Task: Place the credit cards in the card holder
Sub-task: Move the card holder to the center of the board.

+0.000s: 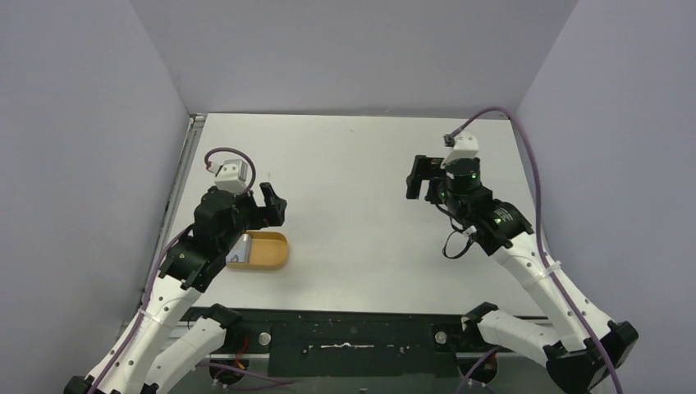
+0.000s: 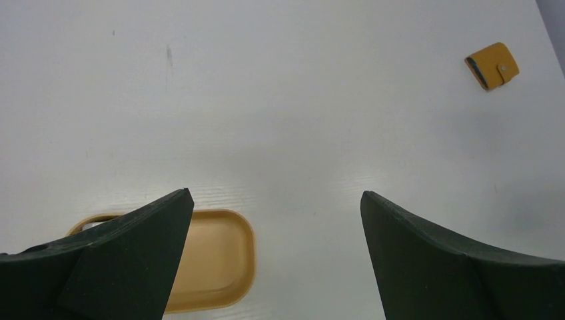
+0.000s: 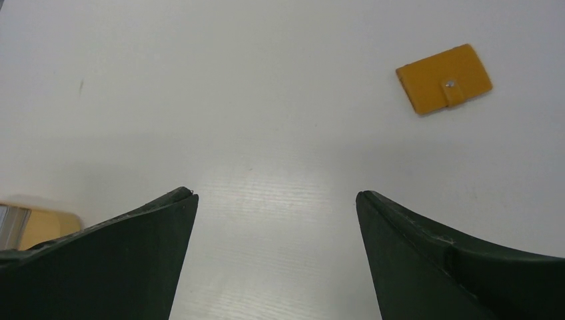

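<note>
My card holder (image 3: pixel 444 87), a squarish tan-orange leather wallet, lies flat and closed on the tabletop (image 3: pixel 266 100), tab snapped over, ahead and to the right of my right end effector (image 3: pixel 276 194), well apart. The credit cards (image 1: pixel 239 249), silvery and pale, sit in the left end of the orange tray (image 1: pixel 271 250), low-left of my left end effector (image 2: pixel 276 194), mostly hidden.

Table (image 1: pixel 353 189): white, matt top, with one faint dark smudge (image 2: pixel 169 55) on the surface.

Tray (image 1: pixel 267 251): tan-orange, oval, rimmed. It lies flat on the near left part of the table.

Card holder (image 3: pixel 444 87): tan-orange, squarish, closed, with its tab fastened over the edge. It lies flat, well apart from the tray, with bare table between them.
</note>
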